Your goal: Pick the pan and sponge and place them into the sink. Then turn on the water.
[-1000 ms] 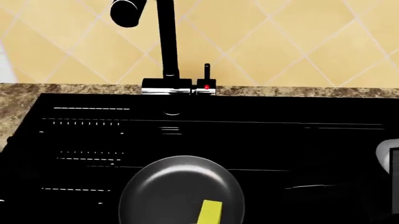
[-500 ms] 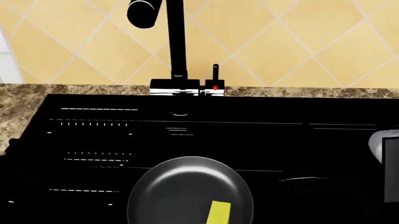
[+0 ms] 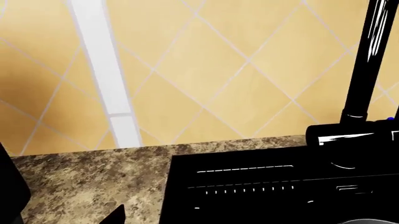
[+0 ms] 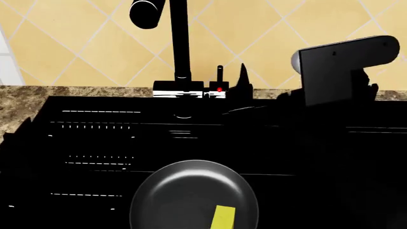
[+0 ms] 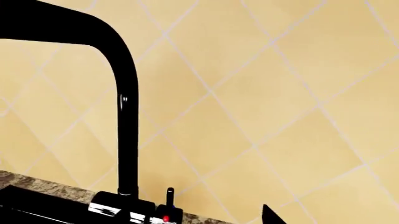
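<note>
The dark grey pan (image 4: 184,191) lies in the black sink (image 4: 318,157) at the near middle, and the yellow sponge (image 4: 222,217) rests inside it at its near right. The tall black faucet (image 4: 180,43) stands at the sink's back with its red-dotted lever (image 4: 219,78). My right gripper (image 4: 249,90) is open just right of the lever, one fingertip (image 5: 270,215) showing; its lever (image 5: 169,198) is apart from it. My left gripper is open over the sink's left rim, one fingertip (image 3: 116,215) showing. No water shows below the spout (image 4: 146,13).
Speckled granite countertop (image 4: 19,102) runs along the sink's left and back edges. Yellow tiled wall (image 4: 83,52) rises directly behind the faucet. The right arm's grey wrist block (image 4: 343,59) hangs over the sink's back right.
My right arm has swung in from the right edge and up to the back of the sink, its fingertip now beside the lever. Pan and sponge have not moved.
</note>
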